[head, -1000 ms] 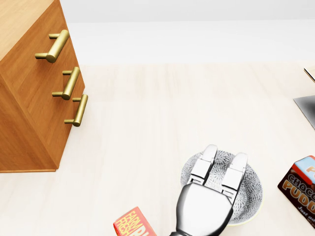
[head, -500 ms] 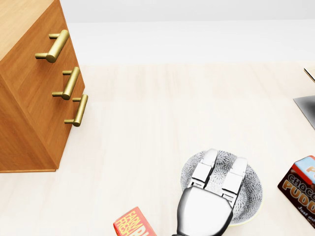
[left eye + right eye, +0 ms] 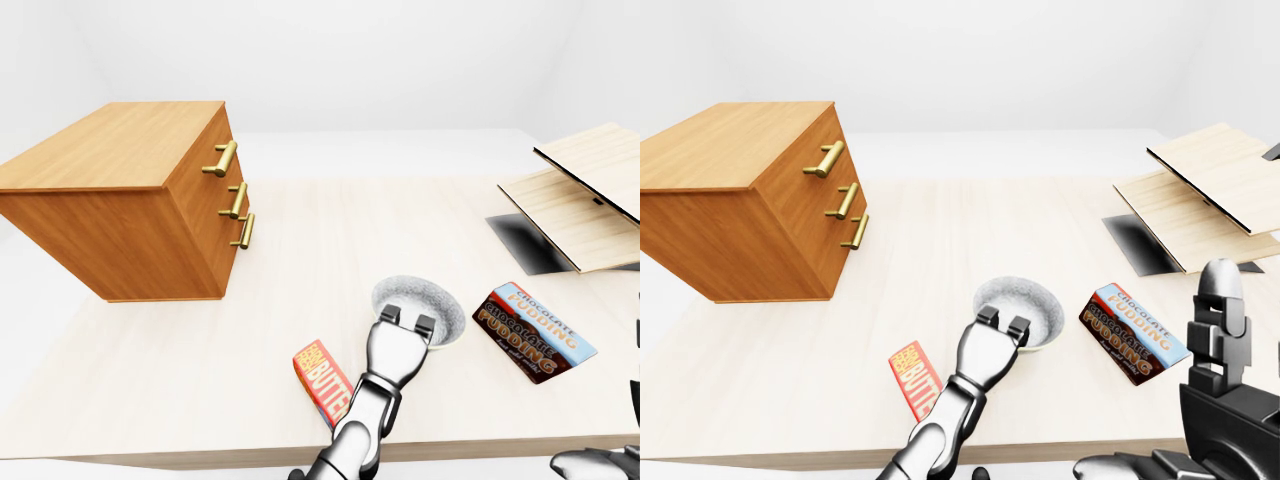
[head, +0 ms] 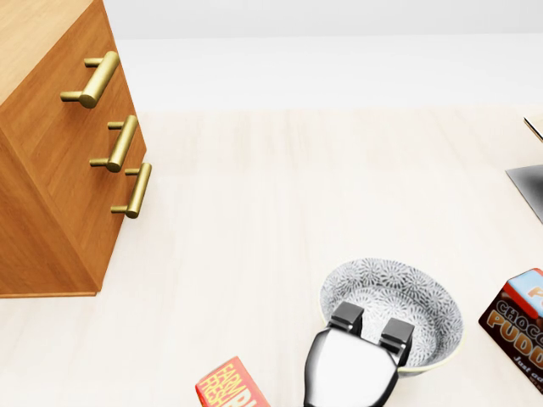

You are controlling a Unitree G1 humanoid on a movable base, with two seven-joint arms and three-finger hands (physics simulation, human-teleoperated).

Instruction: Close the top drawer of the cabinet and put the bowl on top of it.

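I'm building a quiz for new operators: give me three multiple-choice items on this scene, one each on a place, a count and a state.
1. In the left-eye view, the cabinet stands at the table's: A left, B right, C bottom edge.
2. Gold handles on the cabinet: A two, B three, C five.
3. The top drawer is: A pulled far out, B removed, C pushed in.

Answers: 1 A, it sits left of the bowl. 2 B, three handles are stacked on its face. 3 C, all drawer faces look level, while the left robot hand has its fingers hooked over the bowl's rim.
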